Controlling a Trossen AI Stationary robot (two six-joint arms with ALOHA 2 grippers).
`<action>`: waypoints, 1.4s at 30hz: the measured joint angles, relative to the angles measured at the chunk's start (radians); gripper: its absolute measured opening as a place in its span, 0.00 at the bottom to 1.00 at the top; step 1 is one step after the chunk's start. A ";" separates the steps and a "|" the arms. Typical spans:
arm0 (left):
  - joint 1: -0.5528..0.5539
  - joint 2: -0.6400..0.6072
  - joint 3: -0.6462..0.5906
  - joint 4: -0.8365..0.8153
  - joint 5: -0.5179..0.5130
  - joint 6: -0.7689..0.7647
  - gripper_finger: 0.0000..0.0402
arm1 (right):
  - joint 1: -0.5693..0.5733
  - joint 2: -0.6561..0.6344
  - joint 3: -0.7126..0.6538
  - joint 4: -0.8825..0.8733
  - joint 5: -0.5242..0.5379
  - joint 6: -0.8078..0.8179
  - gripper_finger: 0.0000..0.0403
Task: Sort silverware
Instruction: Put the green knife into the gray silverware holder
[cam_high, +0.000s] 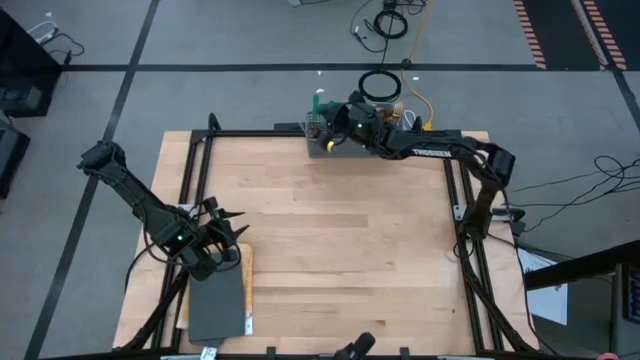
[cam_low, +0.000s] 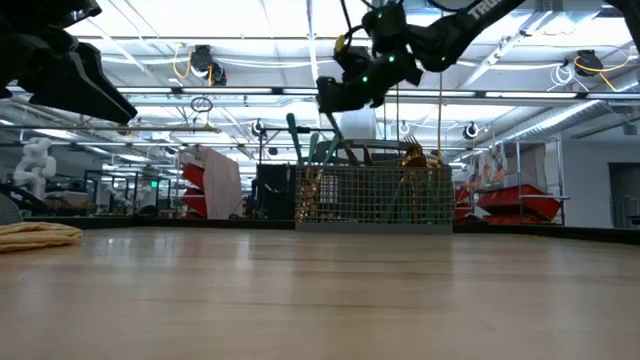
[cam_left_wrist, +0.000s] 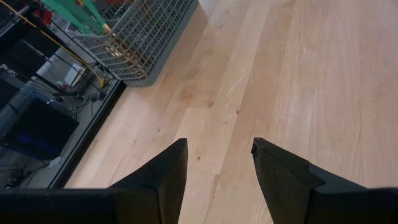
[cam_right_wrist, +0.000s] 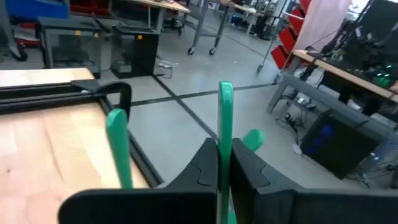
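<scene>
**Right arm grips a teal handle over the basket at the counter's far edge**

At the near left corner of the wooden counter (cam_high: 340, 240), the left gripper (cam_high: 222, 232) hangs well above the boards, its two dark fingers (cam_left_wrist: 163, 179) spread apart with bare wood showing between them. Beside it, a dark grey mat (cam_high: 217, 305) lies along the near left edge, with a strip of tan cloth (cam_low: 38, 235) next to it. From there the counter runs bare across its whole middle and right side, bounded by a black metal frame (cam_high: 196, 160) on all sides.

At the far edge, roughly centred, stands the grey wire basket (cam_low: 372, 197), pressed against the frame rail. The silverware (cam_low: 322, 152) stands upright inside it: teal-green handles rise above the rim at its left end, and gold heads glint through the mesh at both ends. The right arm reaches in along the far rail from the right corner, and the right gripper (cam_high: 332, 125) hovers directly over the basket. The wrist camera shows its fingers (cam_right_wrist: 202, 169) closed on one slim teal handle (cam_right_wrist: 225, 118), which stands upright between them; two more teal handles rise just beside it. Beyond the far edge the grey floor drops away, crossed by black tape lines.
</scene>
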 joint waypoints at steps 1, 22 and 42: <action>0.000 0.000 0.000 -0.004 0.000 -0.008 0.47 | 0.003 -0.012 -0.002 -0.006 0.004 -0.003 0.00; 0.000 0.000 0.000 -0.020 0.000 -0.047 0.47 | 0.048 -0.062 0.000 0.349 -0.082 0.028 0.00; 0.000 0.000 0.000 -0.023 0.000 -0.048 0.47 | 0.017 0.172 -0.001 0.495 -0.066 0.087 0.00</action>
